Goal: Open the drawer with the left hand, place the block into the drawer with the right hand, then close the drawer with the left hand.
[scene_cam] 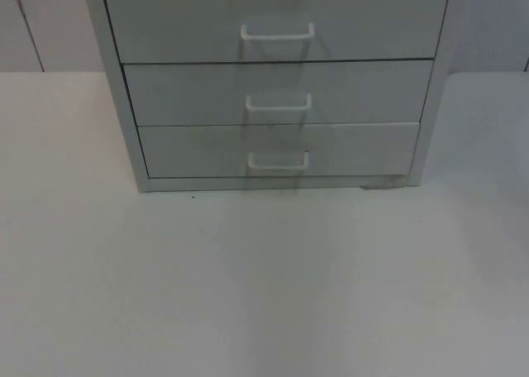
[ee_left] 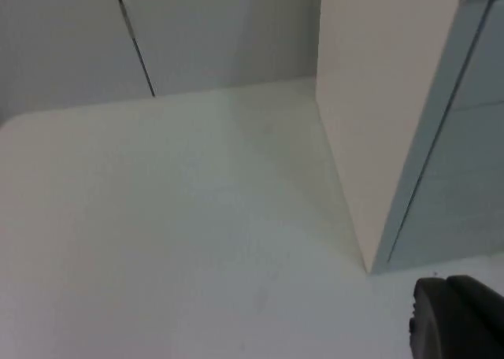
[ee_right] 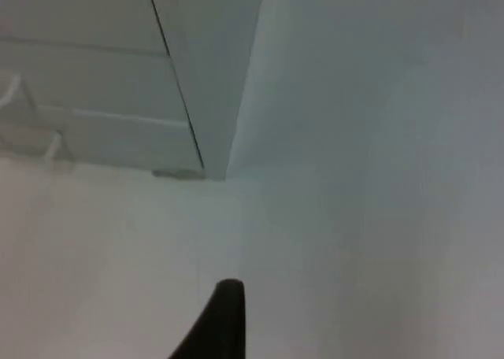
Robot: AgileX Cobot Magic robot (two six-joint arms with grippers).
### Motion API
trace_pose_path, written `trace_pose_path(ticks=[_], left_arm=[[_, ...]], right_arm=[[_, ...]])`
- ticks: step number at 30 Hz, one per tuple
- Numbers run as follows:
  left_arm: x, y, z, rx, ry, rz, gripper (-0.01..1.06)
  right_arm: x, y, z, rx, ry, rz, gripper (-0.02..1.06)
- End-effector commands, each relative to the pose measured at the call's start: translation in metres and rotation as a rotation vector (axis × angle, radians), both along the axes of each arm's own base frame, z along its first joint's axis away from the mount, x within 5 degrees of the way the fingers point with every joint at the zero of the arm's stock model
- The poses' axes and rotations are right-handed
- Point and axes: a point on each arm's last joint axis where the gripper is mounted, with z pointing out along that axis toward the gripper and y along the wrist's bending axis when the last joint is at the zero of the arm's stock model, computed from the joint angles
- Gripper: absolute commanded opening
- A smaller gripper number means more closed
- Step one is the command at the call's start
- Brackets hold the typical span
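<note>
Top view: a grey drawer cabinet [scene_cam: 273, 88] stands at the upper centre of the white table [scene_cam: 264, 286], its three drawers shut, the bottom drawer [scene_cam: 281, 150] lowest.

Left wrist view: the left gripper [ee_left: 457, 320] shows one black fingertip beside the cabinet's corner; I cannot tell its opening.

Right wrist view: the right gripper [ee_right: 220, 320] shows one fingertip above the table near the cabinet; I cannot tell its opening either.

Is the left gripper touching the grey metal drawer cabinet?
Apart. The left wrist view shows white table between the left gripper and the grey metal drawer cabinet.
</note>
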Motion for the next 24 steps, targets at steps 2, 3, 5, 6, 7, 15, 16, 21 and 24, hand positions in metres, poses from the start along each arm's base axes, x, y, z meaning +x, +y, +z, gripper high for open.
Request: trace_pose_path(ticks=[2,3,5,6,7,15,16,21,24], left_arm=[[-0.03,0.001,0.012,-0.012,-0.083,-0.003,0.0],[-0.041,0.001,0.013,-0.009,-0.124,-0.005,0.0],[-0.059,0.002,0.003,0.007,-0.171,-0.011,0.0],[-0.068,0.003,-0.004,0.006,-0.191,-0.009,0.0],[-0.077,0.003,-0.011,-0.005,-0.215,-0.006,0.0],[-0.121,0.004,-0.046,-0.017,-0.267,-0.009,0.0],[-0.128,0.004,-0.048,-0.017,-0.283,-0.011,0.0],[-0.152,0.005,-0.052,-0.015,-0.312,-0.02,0.0],[-0.166,0.005,-0.058,-0.011,-0.294,-0.028,0.0]], right_arm=[[-0.024,-0.003,0.016,0.009,-0.1,0.006,0.92],[-0.031,-0.004,0.021,0.016,-0.127,0.006,0.92],[-0.046,-0.005,0.029,0.045,-0.173,0.008,0.92],[-0.051,-0.006,0.032,0.055,-0.189,0.009,0.92],[-0.058,-0.006,0.033,0.063,-0.206,0.01,0.92],[-0.095,-0.01,0.012,0.046,-0.252,0.046,0.92],[-0.102,-0.011,0.007,0.049,-0.252,0.049,0.92],[-0.128,-0.014,-0.007,0.041,-0.279,0.073,0.92],[-0.149,-0.017,-0.012,0.029,-0.3,0.088,0.92]])
